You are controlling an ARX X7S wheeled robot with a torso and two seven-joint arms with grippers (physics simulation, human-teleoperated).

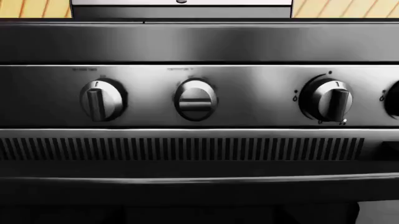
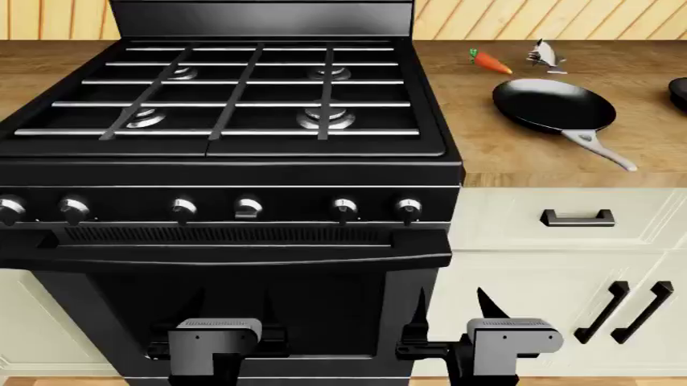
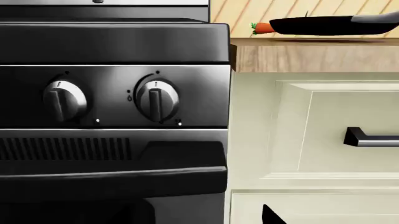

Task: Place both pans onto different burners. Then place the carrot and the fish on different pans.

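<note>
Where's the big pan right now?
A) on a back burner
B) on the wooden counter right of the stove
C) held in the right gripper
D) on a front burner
B: the big pan sits on the counter beside the stove, near the carrot; all four burners are bare.

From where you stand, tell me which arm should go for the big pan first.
The right. The large pan lies on the counter right of the stove, on the right gripper's side; the left gripper hangs low before the oven door, farther off.
</note>
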